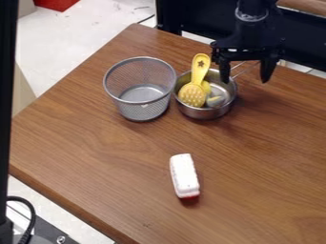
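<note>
My black gripper hangs at the upper right, its two fingers spread wide apart and nothing visible between them but the thin wire handle behind. The finger on the left of the view is over or beside the right rim of a metal pot; whether they touch I cannot tell. A yellow brush with a star on its handle leans in the pot, handle up against the back. Beside it in the pot lies a small greyish-yellow item. Left of the pot stands a silver mesh basket. Nearer the front, a white block-like object with a red underside lies on the table.
The brown wooden table has its left edge running diagonally down to the front. A dark post rises along the left side of the view, with a black cable at lower left. Black furniture stands behind the table.
</note>
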Controlling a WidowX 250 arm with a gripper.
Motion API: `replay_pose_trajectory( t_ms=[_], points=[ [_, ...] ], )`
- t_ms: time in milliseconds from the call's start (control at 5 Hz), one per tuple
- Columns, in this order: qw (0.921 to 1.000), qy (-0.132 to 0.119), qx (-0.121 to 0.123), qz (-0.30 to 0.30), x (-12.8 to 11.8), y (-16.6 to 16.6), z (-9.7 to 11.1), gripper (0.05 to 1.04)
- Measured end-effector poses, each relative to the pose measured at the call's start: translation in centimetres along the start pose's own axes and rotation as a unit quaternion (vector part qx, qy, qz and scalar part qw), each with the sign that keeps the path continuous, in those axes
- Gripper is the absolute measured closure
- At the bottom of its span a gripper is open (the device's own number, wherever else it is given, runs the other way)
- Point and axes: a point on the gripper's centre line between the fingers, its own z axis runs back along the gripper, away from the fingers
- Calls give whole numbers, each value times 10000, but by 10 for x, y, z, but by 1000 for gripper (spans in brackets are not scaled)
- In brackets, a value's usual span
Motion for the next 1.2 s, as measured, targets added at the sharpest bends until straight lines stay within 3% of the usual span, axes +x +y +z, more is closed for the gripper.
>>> replay_pose_trajectory(
  t_ms=[200, 400, 600, 1200],
  points=[
    [9999, 124, 103, 7, -4, 3, 0, 83],
    [9998, 72, 162, 23, -7, 6, -6, 83],
    [9998, 137, 111, 13, -12, 6, -11, 83],
    [9998, -16, 173, 65, -14, -2, -22, 83]
  ],
)
